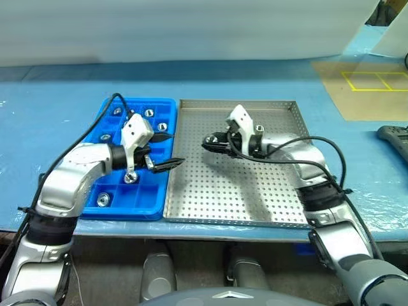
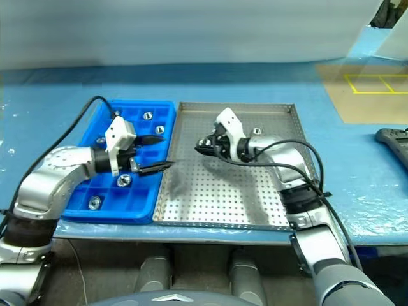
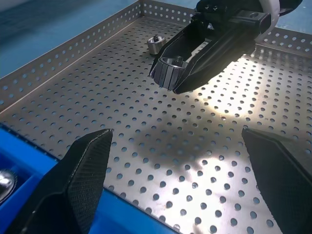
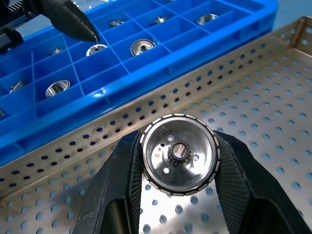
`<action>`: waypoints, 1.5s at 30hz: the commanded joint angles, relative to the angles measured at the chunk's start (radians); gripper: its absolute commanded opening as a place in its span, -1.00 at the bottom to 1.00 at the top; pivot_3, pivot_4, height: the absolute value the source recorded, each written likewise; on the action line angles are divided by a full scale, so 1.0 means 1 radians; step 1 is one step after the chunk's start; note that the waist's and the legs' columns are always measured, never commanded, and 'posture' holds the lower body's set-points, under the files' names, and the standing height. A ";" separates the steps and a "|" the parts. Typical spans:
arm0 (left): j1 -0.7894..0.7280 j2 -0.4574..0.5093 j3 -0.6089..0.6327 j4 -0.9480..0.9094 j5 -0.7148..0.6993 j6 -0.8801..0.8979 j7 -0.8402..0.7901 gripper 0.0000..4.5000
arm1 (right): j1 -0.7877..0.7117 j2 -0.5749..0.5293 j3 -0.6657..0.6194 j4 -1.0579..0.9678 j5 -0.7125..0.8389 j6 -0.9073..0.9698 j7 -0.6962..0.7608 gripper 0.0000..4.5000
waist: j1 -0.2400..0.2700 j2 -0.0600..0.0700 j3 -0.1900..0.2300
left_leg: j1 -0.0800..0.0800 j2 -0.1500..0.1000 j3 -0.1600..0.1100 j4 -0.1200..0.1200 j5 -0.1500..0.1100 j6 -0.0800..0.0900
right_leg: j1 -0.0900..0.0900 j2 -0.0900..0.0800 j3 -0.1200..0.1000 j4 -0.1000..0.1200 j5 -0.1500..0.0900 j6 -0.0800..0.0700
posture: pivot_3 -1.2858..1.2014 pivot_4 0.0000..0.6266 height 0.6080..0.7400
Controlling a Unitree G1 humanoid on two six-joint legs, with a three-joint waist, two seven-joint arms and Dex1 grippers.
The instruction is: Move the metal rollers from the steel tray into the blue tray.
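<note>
The blue tray (image 1: 167, 105) lies on the blue-covered bench (image 1: 51, 115), its long right side touching the left rim of the steel tray (image 1: 236, 204). Several metal rollers sit singly in its square compartments: one near the 7 o'clock corner (image 1: 104, 200), one near the middle (image 1: 130, 178), and three toward the far end (image 1: 148, 113), (image 1: 118, 111), (image 1: 161, 127).

The left end effector (image 1: 162, 152) hovers over the blue tray's right edge, pointing toward 3 o'clock, its two black fingers (image 3: 78, 180) spread wide with nothing between them.

Over the steel tray, slightly toward 11 o'clock of its centre, the right end effector (image 1: 208, 143) points toward 9 o'clock, facing the left one, with a clear gap between them. Its fingers (image 4: 122, 180) are pressed against a metal roller (image 4: 179, 154), pinching it by its ribbed rim; the right wrist view shows the roller's hollow hub and small holes facing the camera, above the perforated floor. One more roller (image 3: 156, 44) stands on the steel tray's floor near its far right side, partly hidden behind the right arm in the head views (image 1: 259, 128).

At the bench's far right edge, around 3 o'clock, lies a dark device (image 1: 395, 137).
</note>
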 commanded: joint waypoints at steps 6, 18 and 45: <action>0.166 0.058 0.132 -0.204 -0.066 0.062 0.089 1.00 | -0.141 0.112 0.051 0.150 -0.034 -0.149 0.084 -0.28 | 0.030 0.000 0.000 | -0.005 0.000 -0.002 0.000 0.000 0.000 | -0.004 0.000 -0.001 0.000 0.000 0.000 | 0.30 -0.52 1.00; 0.408 0.051 0.223 -0.418 -0.127 0.123 0.234 1.00 | -0.253 0.211 0.125 0.377 -0.126 -0.211 0.164 -0.28 | 0.098 0.000 0.000 | -0.011 0.001 -0.002 0.000 -0.001 0.001 | -0.011 0.000 -0.001 0.002 0.000 -0.001 | 0.44 -0.52 1.00; 0.305 0.065 0.107 -0.335 -0.147 0.103 0.232 1.00 | -0.325 0.208 0.047 0.583 -0.236 -0.235 0.091 0.98 | 0.150 0.000 0.000 | -0.013 0.002 -0.003 0.007 0.000 0.000 | -0.011 -0.001 0.000 0.008 0.000 0.000 | 0.36 -0.52 1.00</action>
